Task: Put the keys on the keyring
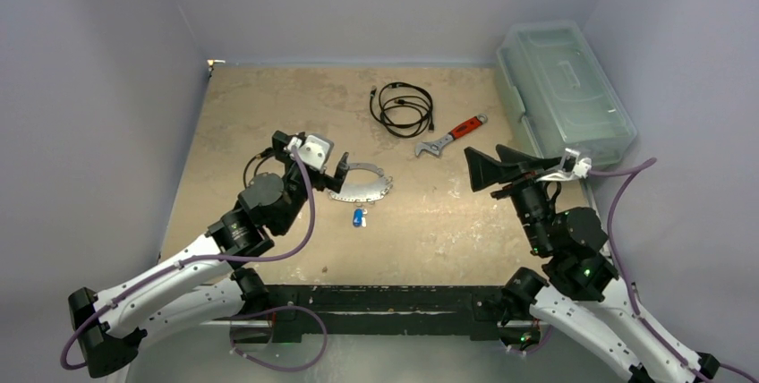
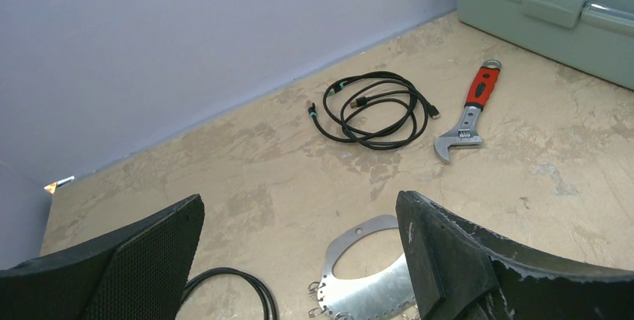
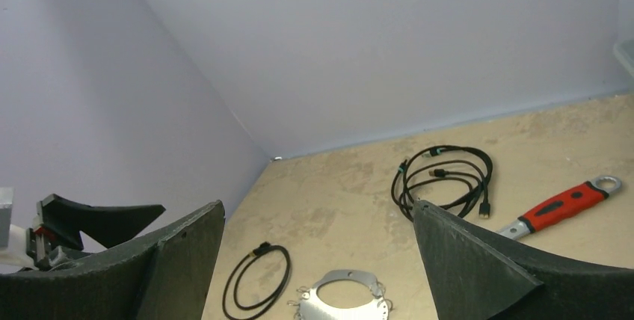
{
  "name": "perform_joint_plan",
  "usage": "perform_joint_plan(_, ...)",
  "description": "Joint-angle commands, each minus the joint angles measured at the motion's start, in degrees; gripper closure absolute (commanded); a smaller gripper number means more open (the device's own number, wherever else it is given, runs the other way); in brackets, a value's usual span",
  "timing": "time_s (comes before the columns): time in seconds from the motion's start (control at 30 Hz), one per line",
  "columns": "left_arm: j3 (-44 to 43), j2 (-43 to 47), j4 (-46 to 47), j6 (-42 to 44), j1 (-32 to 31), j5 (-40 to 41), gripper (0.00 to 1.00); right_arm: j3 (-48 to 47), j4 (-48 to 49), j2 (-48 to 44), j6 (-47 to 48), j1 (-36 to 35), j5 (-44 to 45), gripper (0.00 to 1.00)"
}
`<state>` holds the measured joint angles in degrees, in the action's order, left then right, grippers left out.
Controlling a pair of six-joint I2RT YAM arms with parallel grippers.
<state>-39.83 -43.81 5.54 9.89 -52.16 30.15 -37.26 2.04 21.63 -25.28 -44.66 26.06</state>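
The keyring (image 1: 362,184), a flat silvery plate with an oval hole and small wire loops on its rim, lies flat on the table. It also shows in the left wrist view (image 2: 366,282) and the right wrist view (image 3: 344,301). The blue-headed key (image 1: 359,217) lies just in front of it. I cannot make out the plain silver key. My left gripper (image 1: 313,157) is open and empty, hovering over the ring's left end; its right finger (image 2: 463,260) covers part of the ring. My right gripper (image 1: 501,168) is open and empty, off to the ring's right.
A coiled black cable (image 1: 403,107) and a red-handled wrench (image 1: 452,137) lie behind the ring. A small black cable loop (image 1: 255,164) lies by the left arm. A pale green lidded box (image 1: 564,88) stands at the back right.
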Motion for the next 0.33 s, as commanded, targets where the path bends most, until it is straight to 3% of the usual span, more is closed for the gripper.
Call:
perform_joint_plan(0.0,-0.7,0.0,2.4,-1.7,-0.1,-1.5,0.01,-0.1,-3.1,0.0,-2.1,-0.2,1.8,0.01)
perform_joint_plan(0.3,-0.7,0.0,2.4,-2.2,0.0,-2.0,0.01,0.3,-1.8,-0.7,-1.4,-0.2,1.3,0.01)
